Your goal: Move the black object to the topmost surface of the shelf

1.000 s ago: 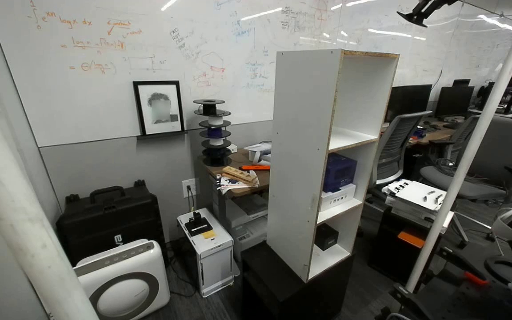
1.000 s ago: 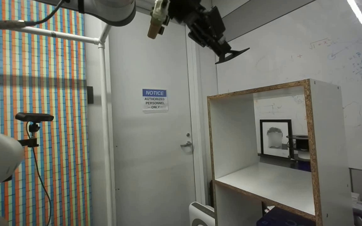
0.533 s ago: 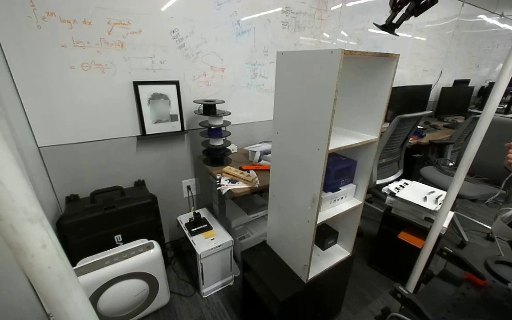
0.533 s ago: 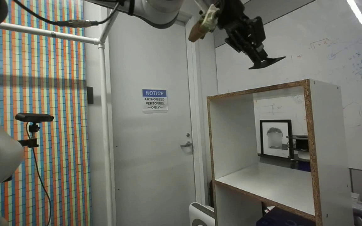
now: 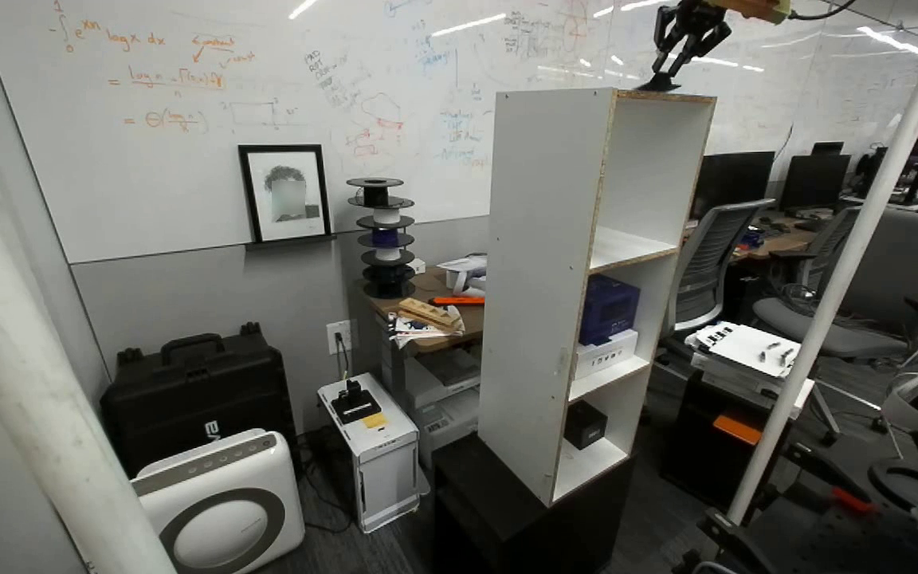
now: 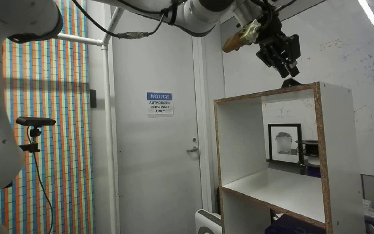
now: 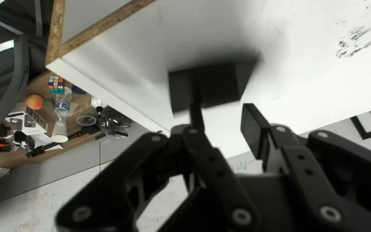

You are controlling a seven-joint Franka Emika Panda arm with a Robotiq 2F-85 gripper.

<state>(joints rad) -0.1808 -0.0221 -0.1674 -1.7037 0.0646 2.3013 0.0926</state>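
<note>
The jaws of my gripper (image 7: 223, 112) stand apart, and just below their tips the black object (image 7: 218, 84) rests on top of the shelf (image 6: 341, 149).

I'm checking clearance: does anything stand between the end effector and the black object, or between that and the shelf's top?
Nothing visible stands in either path: the angular black object already rests on the white shelving unit's top, below the open end effector.

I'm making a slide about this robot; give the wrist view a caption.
Open gripper just above the black object on the white shelf top.
</note>
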